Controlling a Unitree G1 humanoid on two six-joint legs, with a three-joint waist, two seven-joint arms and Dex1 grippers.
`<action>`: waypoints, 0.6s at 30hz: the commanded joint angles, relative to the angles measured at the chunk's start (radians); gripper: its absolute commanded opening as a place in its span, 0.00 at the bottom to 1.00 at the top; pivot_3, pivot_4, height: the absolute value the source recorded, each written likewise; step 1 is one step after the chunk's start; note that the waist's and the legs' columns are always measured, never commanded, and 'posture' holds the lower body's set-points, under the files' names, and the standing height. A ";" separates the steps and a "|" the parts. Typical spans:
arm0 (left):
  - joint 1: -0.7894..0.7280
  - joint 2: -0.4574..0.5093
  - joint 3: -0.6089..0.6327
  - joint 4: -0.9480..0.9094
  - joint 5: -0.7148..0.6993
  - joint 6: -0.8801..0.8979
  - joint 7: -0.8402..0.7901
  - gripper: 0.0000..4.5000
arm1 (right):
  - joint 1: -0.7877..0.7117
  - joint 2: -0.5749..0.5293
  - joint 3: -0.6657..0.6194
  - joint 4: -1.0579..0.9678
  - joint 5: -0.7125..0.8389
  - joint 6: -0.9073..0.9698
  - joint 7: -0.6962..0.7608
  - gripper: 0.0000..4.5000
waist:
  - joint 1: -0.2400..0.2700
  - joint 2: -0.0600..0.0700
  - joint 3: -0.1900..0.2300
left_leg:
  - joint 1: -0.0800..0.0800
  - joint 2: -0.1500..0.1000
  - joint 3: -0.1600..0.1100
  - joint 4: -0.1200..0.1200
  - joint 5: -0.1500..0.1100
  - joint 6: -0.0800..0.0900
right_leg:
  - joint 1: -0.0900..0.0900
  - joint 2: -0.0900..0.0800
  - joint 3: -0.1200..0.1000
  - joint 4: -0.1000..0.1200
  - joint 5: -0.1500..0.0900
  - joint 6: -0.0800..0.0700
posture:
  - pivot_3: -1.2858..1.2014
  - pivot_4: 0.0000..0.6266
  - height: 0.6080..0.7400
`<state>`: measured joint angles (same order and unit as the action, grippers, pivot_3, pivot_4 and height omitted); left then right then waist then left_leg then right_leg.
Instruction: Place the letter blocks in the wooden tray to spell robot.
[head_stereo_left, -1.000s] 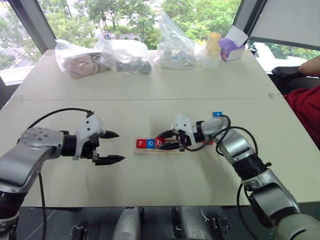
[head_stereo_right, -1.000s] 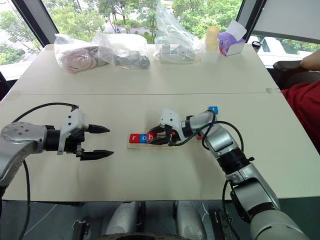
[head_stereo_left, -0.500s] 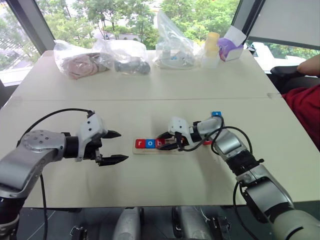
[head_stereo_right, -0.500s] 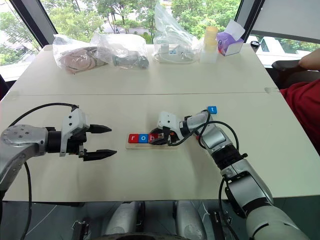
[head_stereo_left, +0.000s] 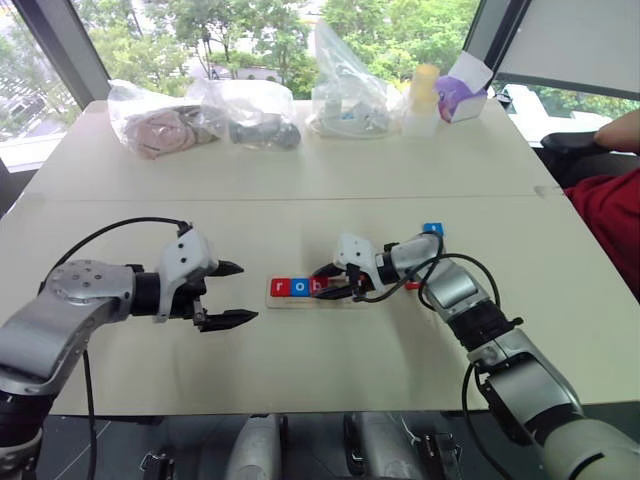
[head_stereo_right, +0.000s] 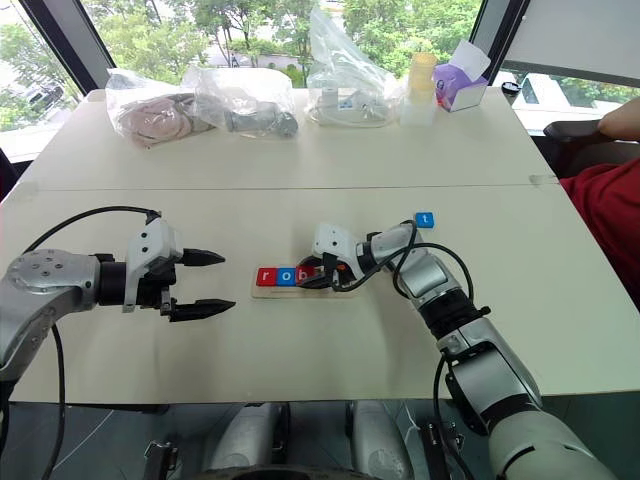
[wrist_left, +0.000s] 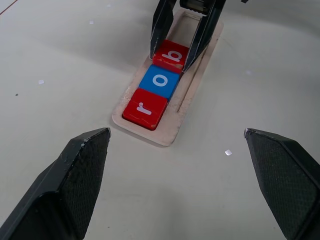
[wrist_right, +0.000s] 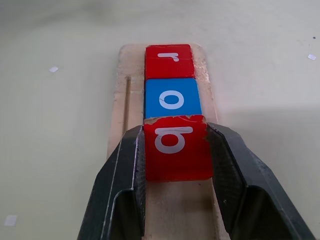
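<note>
While right hand (wrist_right: 175, 150) pinches red b block (wrist_right: 175, 147), tray's (wrist_left: 192, 107) far groove lies open.

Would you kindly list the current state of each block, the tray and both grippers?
red r block: seated at tray's end.
blue o block: seated beside r.
red b block: clamped, touching o.
blue t block: loose on table.
wooden tray: partly filled.
left gripper: open.
right gripper: shut on b.

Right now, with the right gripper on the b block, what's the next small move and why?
Probably lower the right gripper and seat the block flat. The red b block it clamps is still tilted over the wooden tray, raised above the blue o block after the red r block, so it doesn't look placed yet. The blue t block lies loose on the table.
</note>
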<state>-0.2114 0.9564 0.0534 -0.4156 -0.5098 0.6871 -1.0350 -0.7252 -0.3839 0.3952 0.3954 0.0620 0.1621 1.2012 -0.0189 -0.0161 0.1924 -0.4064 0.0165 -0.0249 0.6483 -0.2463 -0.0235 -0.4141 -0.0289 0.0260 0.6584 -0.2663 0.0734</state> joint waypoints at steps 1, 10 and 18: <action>-0.016 -0.001 0.002 -0.007 0.009 -0.019 0.007 1.00 | -0.015 0.009 -0.016 -0.025 0.000 -0.005 -0.005 0.50 | 0.000 0.000 0.000 | 0.000 0.000 0.000 0.000 0.000 0.000 | 0.000 0.000 0.000 0.000 0.000 0.000 | 0.52 0.24 1.00; -0.028 -0.012 -0.012 0.002 0.023 -0.027 0.014 1.00 | -0.009 0.001 -0.056 -0.069 0.012 0.022 -0.048 0.99 | 0.000 0.000 0.000 | 0.000 0.000 0.000 0.000 0.000 0.000 | 0.000 0.000 0.000 0.000 0.000 0.000 | 0.52 0.24 1.00; -0.042 -0.059 0.016 -0.040 -0.049 0.007 0.033 1.00 | 0.117 -0.074 -0.309 -0.340 0.130 0.295 -0.235 0.99 | 0.009 0.000 0.000 | 0.000 0.000 -0.001 0.000 0.000 0.000 | 0.000 -0.001 0.000 0.000 0.000 0.000 | 0.52 0.24 1.00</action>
<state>-0.2364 0.9123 0.0358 -0.4150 -0.5185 0.6904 -1.0134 -0.6260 -0.4420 0.1811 0.1417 0.1523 0.3859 1.0395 -0.0099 -0.0162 0.1924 -0.4070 0.0165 -0.0262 0.6482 -0.2463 -0.0235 -0.4139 -0.0304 0.0257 0.6588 -0.2663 0.0734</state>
